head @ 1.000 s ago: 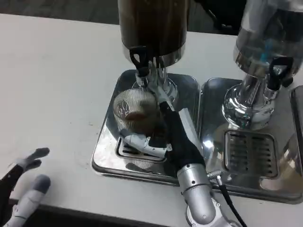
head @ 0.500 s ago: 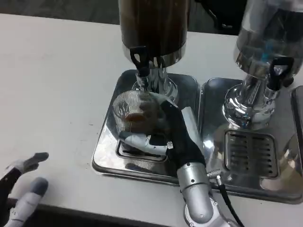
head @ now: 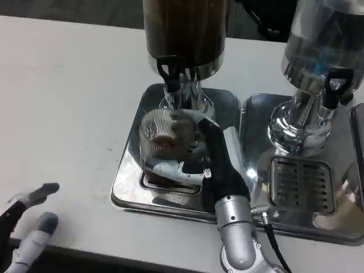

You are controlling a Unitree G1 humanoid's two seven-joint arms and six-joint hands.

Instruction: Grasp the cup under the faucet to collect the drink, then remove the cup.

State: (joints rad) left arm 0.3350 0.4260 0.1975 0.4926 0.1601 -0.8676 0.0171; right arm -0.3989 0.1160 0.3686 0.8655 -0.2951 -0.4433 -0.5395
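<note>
Clear ribbed glass cup (head: pixel 164 139) w/ a little brown drink in the bottom sits on the left steel drip tray (head: pixel 128 170), under the black faucet (head: pixel 170 71) of the dark-filled dispenser (head: pixel 185 34). Right hand (head: pixel 202 159) still wraps it, fingers curled round its front & right side; cup shifted slightly right vs 0.5 s ago. Left hand (head: pixel 28 227) hovers over table's (head: pixel 68 102) near-left edge, fingers spread, holding nothing, barely changed.

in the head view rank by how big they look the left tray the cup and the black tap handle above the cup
1. Left tray, largest.
2. Cup, held by the right hand.
3. Black tap handle, smallest; it sits higher, nearer the camera, yet looks smallest anyway.
</note>
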